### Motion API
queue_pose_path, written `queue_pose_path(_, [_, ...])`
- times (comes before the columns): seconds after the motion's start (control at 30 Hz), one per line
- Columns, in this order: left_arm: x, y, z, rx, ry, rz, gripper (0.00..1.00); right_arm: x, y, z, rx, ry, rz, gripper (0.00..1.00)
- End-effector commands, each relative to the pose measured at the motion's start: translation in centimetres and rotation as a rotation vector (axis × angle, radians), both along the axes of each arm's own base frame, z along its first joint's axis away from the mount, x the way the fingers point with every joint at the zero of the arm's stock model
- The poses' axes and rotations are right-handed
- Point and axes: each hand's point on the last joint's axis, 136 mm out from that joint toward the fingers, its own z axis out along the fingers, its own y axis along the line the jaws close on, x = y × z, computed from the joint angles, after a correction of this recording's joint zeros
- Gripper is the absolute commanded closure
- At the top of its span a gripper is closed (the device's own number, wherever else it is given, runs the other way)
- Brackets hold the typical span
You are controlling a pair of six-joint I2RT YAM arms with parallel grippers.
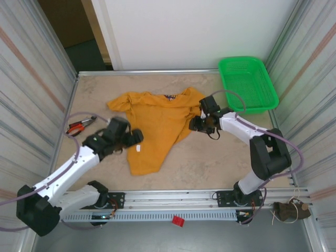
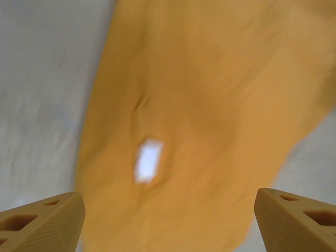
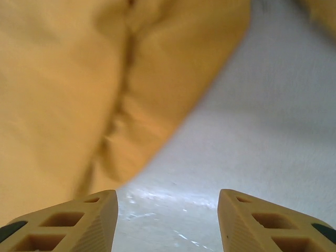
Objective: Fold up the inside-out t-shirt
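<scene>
One mustard-yellow t-shirt point(image 1: 157, 123) lies rumpled on the worktop point(image 1: 220, 163), just left of the green basket point(image 1: 247, 84). A small white label point(image 1: 138, 148) shows on the side farthest from the basket. The left hand point(image 1: 135, 137) hovers there, wide open and empty. The right hand point(image 1: 196, 125), at the shirt's basket-side edge, is also open and holds nothing.

The t-shirt point(image 1: 157, 126) is plain mustard orange-yellow, with a small white label point(image 2: 148, 160) and a dark print point(image 1: 169, 96) at its upper edge. The basket point(image 1: 247, 84), in the upper right of the frame, is bright green with a fine mesh pattern. The bench point(image 1: 220, 163) is mottled beige. The pliers point(image 1: 80, 125) at the left have red handles. The left arm point(image 1: 68, 170) and right arm point(image 1: 241, 126) are white with black joints. The left gripper point(image 2: 169, 210) and right gripper point(image 3: 168, 210) have tan-yellow jaws.
</scene>
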Motion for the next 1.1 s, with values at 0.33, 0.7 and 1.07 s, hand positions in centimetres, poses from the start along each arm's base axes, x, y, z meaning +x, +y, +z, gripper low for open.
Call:
queue_pose_path(0.33, [-0.7, 0.3, -8.0, 0.126, 0.112, 0.106, 0.92, 1.4, 2.7, -0.3, 0.026, -0.028, 0.031, 0.5])
queue_pose_path(0.7, [5.6, 5.6, 2.7, -0.013, -0.106, 0.341, 1.0, 0.8, 5.6, -1.5, 0.049, -0.006, 0.111, 0.51])
queue_pose_path(1.07, [6.2, 6.3, 2.4, -0.025, -0.094, 0.393, 1.0, 0.0, 9.1, -3.5, 0.021, 0.035, 0.189, 0.51])
